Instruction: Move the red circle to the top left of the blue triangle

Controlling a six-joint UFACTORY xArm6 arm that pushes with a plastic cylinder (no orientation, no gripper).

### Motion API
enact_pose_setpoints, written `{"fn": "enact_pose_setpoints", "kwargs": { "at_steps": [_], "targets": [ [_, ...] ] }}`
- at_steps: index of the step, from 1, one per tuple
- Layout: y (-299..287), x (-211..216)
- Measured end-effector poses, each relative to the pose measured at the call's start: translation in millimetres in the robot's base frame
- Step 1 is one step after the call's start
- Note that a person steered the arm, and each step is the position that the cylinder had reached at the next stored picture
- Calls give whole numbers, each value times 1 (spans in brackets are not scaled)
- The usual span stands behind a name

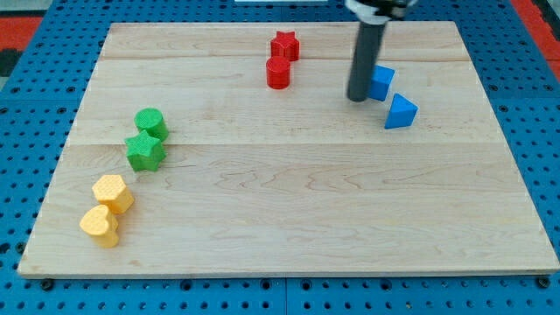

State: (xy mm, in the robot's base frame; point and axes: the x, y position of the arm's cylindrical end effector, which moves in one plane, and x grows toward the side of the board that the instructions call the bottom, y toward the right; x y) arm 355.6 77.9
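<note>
The red circle stands near the view's top centre, just below the red star. The blue triangle lies at the view's upper right. A second blue block sits just above and left of it. My tip rests on the board touching the left side of that second blue block, to the upper left of the triangle and well to the right of the red circle.
A green circle and a green star sit at the view's left. A yellow hexagon and a yellow heart-like block sit at the lower left. The wooden board lies on a blue pegboard.
</note>
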Motion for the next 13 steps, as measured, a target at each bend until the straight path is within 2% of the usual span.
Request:
{"fn": "enact_pose_setpoints", "kwargs": {
  "at_steps": [1,2,3,4,5,6,8,10,11,12,13],
  "targets": [
    [-7,-12],
    [52,-25],
    [46,-18],
    [-31,-20],
    [-135,-25],
    [-177,-43],
    [-174,-78],
    [22,-57],
    [-11,-57],
    [-78,-58],
    [-86,-35]
  ]
}}
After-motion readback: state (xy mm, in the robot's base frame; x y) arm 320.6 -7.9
